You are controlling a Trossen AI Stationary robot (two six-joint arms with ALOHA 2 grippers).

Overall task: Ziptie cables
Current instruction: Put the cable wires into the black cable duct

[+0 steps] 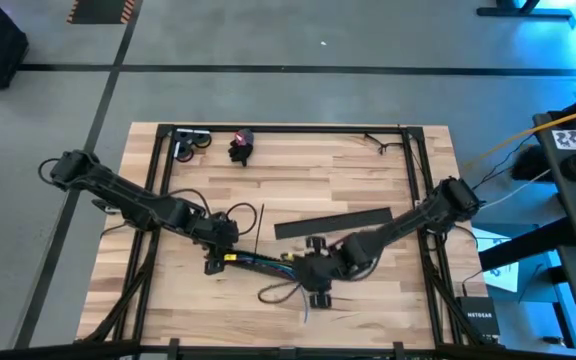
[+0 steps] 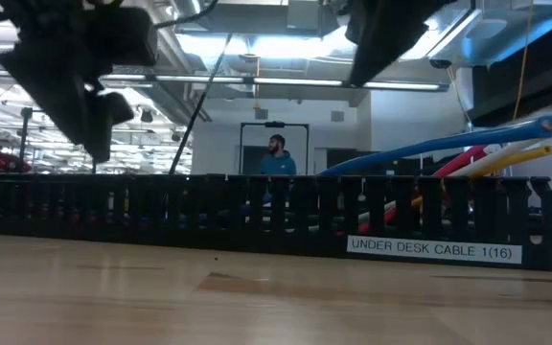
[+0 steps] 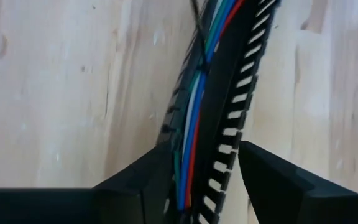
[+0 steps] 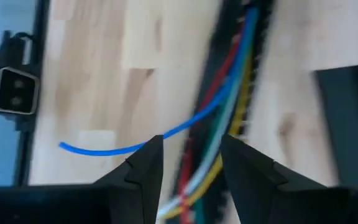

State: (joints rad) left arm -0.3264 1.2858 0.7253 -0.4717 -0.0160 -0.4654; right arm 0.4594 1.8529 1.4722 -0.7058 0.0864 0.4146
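Both my tools are above the cables (image 3: 194, 118) lying in the slotted channel (image 3: 235, 124) mid-tabletop: left tool (image 3: 204, 180) spread astride channel and wires, right tool (image 4: 191, 168) part open above the bundle. Looks like I'm gathering them; a black ziptie is already round them

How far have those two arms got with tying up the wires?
Done: the cables lie in the slotted channel. In hand: the left tool and right tool each hover part open above the channel and bundle. Left: the ziptie round the wires still has its long tail, and a blue wire strays out.
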